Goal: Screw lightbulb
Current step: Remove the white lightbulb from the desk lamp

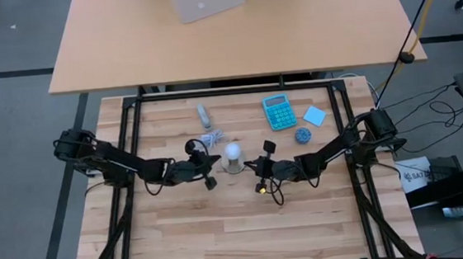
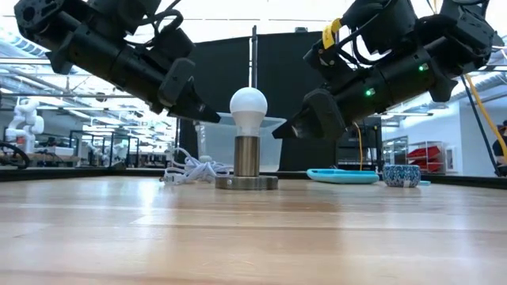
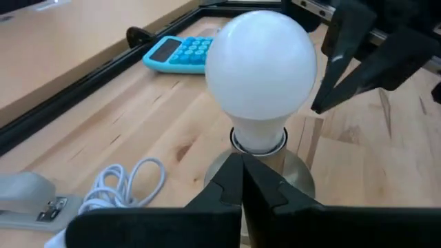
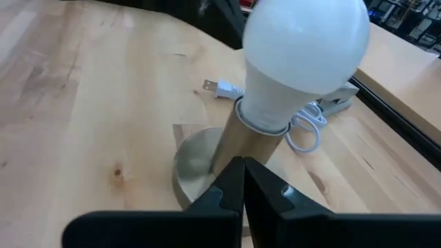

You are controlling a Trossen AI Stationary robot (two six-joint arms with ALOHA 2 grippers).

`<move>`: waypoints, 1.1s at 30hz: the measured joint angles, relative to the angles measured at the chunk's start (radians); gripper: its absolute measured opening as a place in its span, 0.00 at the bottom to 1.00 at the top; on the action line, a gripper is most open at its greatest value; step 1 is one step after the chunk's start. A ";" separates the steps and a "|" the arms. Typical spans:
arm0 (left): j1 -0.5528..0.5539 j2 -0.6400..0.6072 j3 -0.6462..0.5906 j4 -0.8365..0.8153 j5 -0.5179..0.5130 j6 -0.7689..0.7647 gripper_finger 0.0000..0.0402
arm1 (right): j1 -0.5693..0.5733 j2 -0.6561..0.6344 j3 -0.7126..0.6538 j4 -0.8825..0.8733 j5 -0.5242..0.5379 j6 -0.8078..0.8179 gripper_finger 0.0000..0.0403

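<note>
The white lightbulb (image 2: pixel 248 109) stands upright with its narrow end in a brass socket (image 2: pixel 247 156), which sits on a round metal base (image 2: pixel 246 182) at mid-table. My left gripper (image 2: pixel 212 117) is shut, hovering just left of the bulb, tips slanting down toward it. My right gripper (image 2: pixel 281 133) is shut too, just right of the socket and pointing at it from that side. The low view shows a gap between each tip and the bulb. In the wrist views the shut tips (image 3: pixel 241 160) (image 4: pixel 242 162) point at the socket below the bulb (image 3: pixel 260 65) (image 4: pixel 306 41).
A coiled white cable (image 1: pixel 212 138) lies just behind the base, with a grey stapler (image 1: pixel 203 113) beyond it. To the far right are a blue calculator (image 1: pixel 279 112), a pale blue pad (image 1: pixel 314 115) and a small blue bowl (image 1: pixel 302 135). Bare wood lies toward the near edge.
</note>
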 joint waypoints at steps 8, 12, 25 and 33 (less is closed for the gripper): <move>-0.001 0.001 0.000 -0.057 0.004 -0.041 0.00 | 0.003 0.000 0.000 -0.009 -0.002 0.010 0.00; -0.025 0.001 0.000 -0.069 0.005 -0.058 0.00 | 0.013 0.000 0.000 -0.039 -0.004 0.014 0.00; -0.074 0.001 -0.073 0.093 -0.025 -0.028 0.00 | 0.012 0.000 -0.001 -0.055 -0.029 0.018 0.00; -0.074 0.001 -0.144 0.221 -0.026 -0.027 0.00 | 0.012 0.000 -0.002 -0.055 -0.025 0.013 0.00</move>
